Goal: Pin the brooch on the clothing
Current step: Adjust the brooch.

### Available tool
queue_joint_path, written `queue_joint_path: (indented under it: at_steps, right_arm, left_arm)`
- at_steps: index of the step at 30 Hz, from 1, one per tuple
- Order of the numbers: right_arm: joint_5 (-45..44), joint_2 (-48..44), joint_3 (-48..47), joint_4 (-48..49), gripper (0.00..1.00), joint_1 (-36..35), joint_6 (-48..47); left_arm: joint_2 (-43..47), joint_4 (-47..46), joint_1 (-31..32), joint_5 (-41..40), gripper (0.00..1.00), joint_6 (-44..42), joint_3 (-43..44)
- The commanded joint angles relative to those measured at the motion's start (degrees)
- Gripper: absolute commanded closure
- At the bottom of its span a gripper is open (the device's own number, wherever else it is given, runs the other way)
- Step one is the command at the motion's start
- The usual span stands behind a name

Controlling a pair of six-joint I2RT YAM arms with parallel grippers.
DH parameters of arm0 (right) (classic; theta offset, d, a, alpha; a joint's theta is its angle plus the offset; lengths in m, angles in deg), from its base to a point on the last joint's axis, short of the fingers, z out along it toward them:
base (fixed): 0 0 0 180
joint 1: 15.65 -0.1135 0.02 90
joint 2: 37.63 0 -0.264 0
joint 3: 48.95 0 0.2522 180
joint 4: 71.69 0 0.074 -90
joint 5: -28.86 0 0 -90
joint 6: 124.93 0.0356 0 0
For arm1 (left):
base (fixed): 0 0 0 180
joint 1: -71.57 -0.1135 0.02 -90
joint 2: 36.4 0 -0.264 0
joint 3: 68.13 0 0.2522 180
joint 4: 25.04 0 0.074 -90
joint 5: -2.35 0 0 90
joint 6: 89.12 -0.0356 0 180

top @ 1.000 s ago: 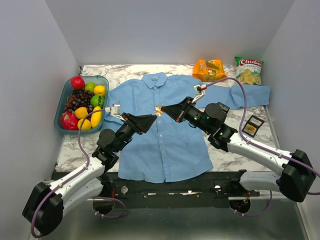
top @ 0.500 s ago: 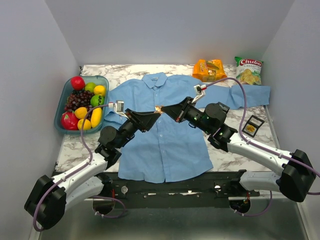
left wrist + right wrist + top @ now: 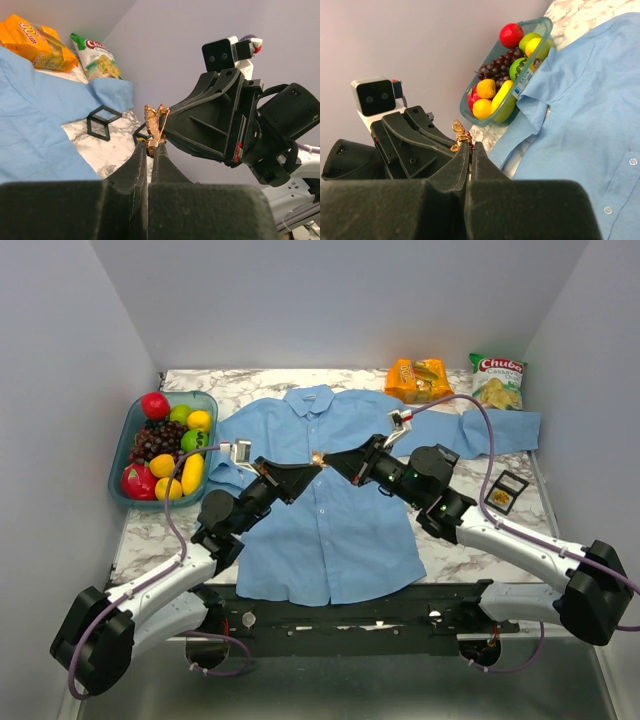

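The brooch [image 3: 317, 457], a tiny orange-gold ornament, hangs in the air above the chest of the clothing [image 3: 330, 530], a light blue collared shirt spread flat on the marble table. My left gripper [image 3: 309, 469] and right gripper [image 3: 326, 458] meet tip to tip at it. In the left wrist view the brooch [image 3: 156, 122] stands pinched at the tips of my left gripper [image 3: 150, 145], with the right gripper's black body just behind it. In the right wrist view my right gripper [image 3: 470, 145] has its jaws almost together on the lower part of the brooch [image 3: 460, 131].
A teal tray of fruit [image 3: 125, 440] sits at the left by the shirt's sleeve. An orange snack bag [image 3: 420, 380] and a Chuba chip bag [image 3: 497, 380] lie at the back right. Small black square trays [image 3: 508, 490] rest to the right of the shirt.
My left gripper moved up and right to the brooch and shut on it. The right gripper held its place with the brooch throughout.
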Motion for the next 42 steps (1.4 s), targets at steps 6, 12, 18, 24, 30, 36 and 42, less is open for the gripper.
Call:
queue_joint_path:
  at_steps: [6, 12, 18, 24, 30, 36, 42]
  right_arm:
    - [-0.3, -7.9, -4.1, -19.9, 0.37, 1.0, -12.2]
    - [7.0, -8.6, -13.1, -32.8, 0.21, 2.6, -22.1]
    - [14.9, -4.6, -18.6, -40.1, 0.23, 2.6, -29.1]
    - [24.1, -1.1, -19.4, -42.1, 0.33, 2.6, -31.3]
    - [26.8, -0.2, -17.8, -42.0, 0.44, 2.6, -31.7]
    - [27.4, 0.2, -17.2, -41.7, 0.69, 2.6, -31.5]
    - [27.5, 0.3, -16.5, -41.4, 0.87, 2.6, -31.7]
  left_arm:
    - [6.2, 26.5, -4.5, 14.5, 1.0, -16.7, 9.9]
    - [1.3, 41.8, -7.7, 36.6, 1.0, -29.2, 19.2]
    - [-2.5, 44.4, -8.0, 46.9, 1.0, -33.8, 22.1]
    - [-3.6, 45.4, -8.2, 48.1, 1.0, -35.4, 22.1]
    - [-3.2, 45.2, -8.4, 47.5, 1.0, -35.1, 21.4]
    - [-3.4, 44.7, -8.6, 47.1, 1.0, -34.9, 21.4]
    - [-3.1, 43.0, -8.7, 47.1, 1.0, -33.7, 20.7]
